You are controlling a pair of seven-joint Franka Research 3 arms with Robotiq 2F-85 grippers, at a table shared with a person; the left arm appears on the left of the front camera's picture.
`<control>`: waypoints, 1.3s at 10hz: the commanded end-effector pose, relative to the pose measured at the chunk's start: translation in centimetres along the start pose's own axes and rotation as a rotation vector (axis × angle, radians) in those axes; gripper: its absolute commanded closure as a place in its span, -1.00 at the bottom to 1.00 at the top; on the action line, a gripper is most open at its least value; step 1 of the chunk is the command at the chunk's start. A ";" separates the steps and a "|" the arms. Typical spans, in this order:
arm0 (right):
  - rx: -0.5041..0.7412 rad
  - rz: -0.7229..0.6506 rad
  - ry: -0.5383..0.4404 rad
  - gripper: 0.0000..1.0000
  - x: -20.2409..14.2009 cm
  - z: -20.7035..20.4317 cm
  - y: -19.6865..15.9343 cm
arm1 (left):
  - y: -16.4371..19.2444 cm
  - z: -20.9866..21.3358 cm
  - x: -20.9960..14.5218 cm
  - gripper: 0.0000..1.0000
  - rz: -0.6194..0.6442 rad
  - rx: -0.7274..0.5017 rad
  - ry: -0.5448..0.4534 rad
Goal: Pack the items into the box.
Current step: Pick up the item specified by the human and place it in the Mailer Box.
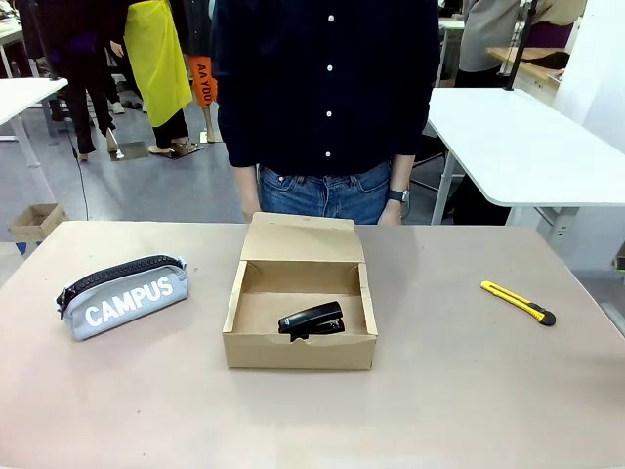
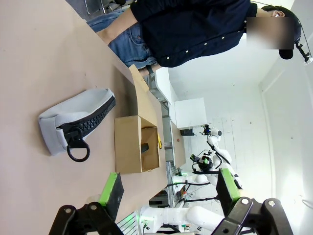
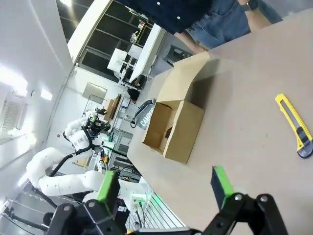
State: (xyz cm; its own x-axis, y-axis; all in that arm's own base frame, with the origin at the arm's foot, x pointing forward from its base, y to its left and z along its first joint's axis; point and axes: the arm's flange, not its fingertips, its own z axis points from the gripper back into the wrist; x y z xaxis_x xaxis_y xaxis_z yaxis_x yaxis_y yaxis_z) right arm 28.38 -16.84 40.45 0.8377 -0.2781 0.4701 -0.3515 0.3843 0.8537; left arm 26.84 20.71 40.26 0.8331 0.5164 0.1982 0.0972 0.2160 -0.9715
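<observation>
So: stapler (image 1: 312, 320) lies inside box (image 1: 298, 349), near front wall. Yellow knife (image 1: 518, 302) on desk (image 1: 439, 391), well right of box. Left hand (image 2: 169, 188) wide open, holds nothing; right hand (image 3: 165, 187) same. Next job: right hand reaches knife, grabs it, puts it in box.

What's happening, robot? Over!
Left claw and right claw open, empty. Stapler inside box. Yellow knife out on table, right of box. Pouch left of box, not blocking.
</observation>
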 end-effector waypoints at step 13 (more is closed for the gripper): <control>0.000 -0.021 0.014 -1.00 -0.2 0.6 0.8 | -0.1 -0.2 -0.1 -1.00 -0.021 -0.026 -0.011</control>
State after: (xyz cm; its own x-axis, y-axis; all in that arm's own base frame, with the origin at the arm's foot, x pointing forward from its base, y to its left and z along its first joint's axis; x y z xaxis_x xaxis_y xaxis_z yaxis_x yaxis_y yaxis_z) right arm 28.01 -17.03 40.69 0.8352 -0.2827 0.4717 -0.3543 0.3793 0.8547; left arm 26.84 20.71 40.26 0.8331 0.5164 0.1982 0.0973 0.2160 -0.9715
